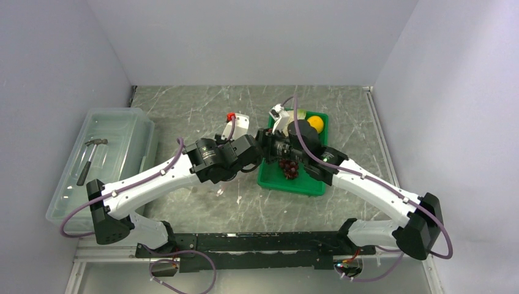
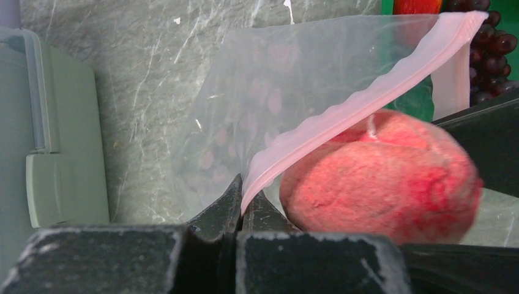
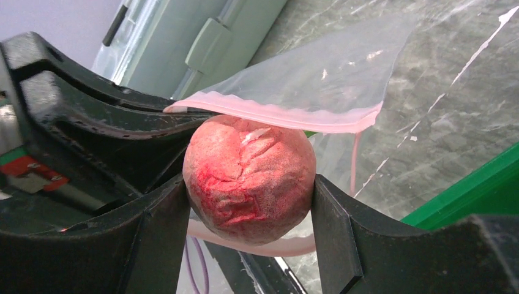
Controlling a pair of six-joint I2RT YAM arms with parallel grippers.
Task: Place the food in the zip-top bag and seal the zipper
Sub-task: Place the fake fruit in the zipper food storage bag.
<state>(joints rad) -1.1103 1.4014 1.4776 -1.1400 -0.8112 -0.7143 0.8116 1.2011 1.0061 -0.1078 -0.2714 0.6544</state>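
Item: pink fruit (image 3: pixel 248 177), pinched in my right claw (image 3: pixel 251 199), sitting at the bag (image 3: pixel 343 67) mouth, just under the upper zipper (image 3: pixel 275 113) lip. My left claw (image 2: pixel 242 202) is pressed together on that lip, holding it raised. I judge entry lies straight ahead.

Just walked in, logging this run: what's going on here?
The left gripper is pinched shut on the pale pink zipper strip of the clear plastic zip-top bag, holding its mouth up. The right gripper grips a round pinkish-red toy fruit right at that mouth, between the two lips, not yet released. The dark purple grape bunch and orange-yellow fruit lie in the green tray.
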